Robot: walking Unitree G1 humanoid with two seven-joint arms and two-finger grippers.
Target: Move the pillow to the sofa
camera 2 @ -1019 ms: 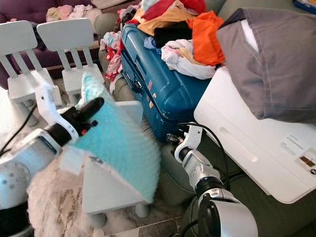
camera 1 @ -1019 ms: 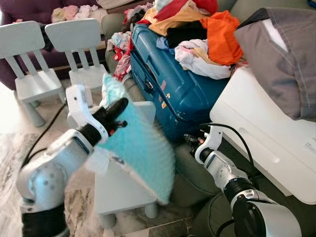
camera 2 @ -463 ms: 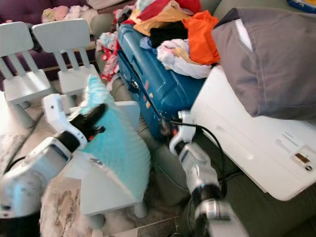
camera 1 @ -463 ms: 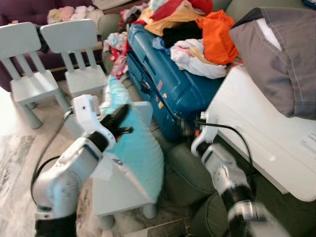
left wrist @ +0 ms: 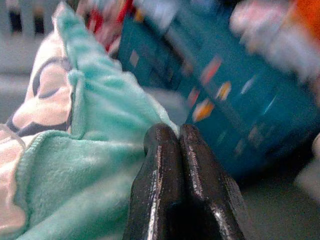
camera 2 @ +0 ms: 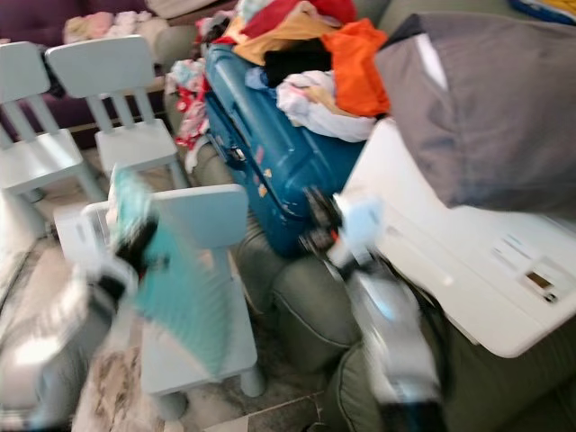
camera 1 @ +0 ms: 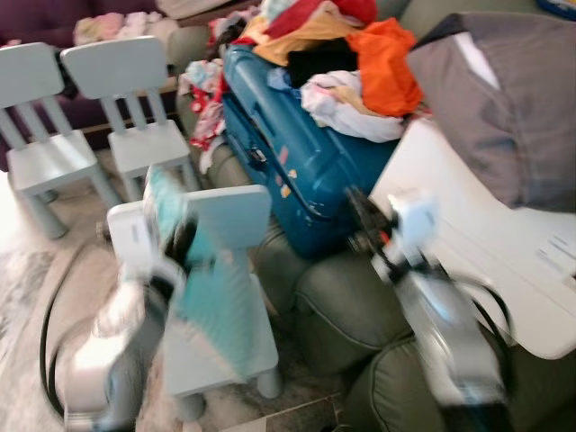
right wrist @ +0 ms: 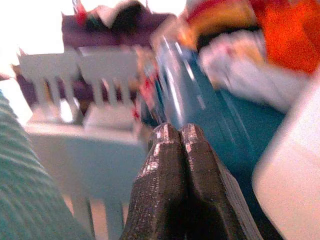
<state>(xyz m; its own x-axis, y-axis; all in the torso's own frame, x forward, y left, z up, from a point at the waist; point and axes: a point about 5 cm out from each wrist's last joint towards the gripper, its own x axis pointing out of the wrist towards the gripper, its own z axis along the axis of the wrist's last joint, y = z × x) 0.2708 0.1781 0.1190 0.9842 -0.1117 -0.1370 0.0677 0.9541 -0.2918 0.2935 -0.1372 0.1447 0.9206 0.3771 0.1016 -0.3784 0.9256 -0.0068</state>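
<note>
Carrying the fluffy turquoise pillow (camera 1: pixel 211 297), the left gripper (left wrist: pixel 171 137), pinched closed on it, should swing toward four o'clock onto the green sofa cushion (camera 1: pixel 346 306); the right gripper (right wrist: pixel 175 134) is closed, empty.

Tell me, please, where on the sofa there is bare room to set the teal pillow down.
The open patch is the green sofa cushion below the blue suitcase and left of the white board, near the right gripper. Higher up it is crowded: clothes heap on the suitcase, a grey pillow tops the board. The left gripper pinches the teal pillow by the small chair.
</note>
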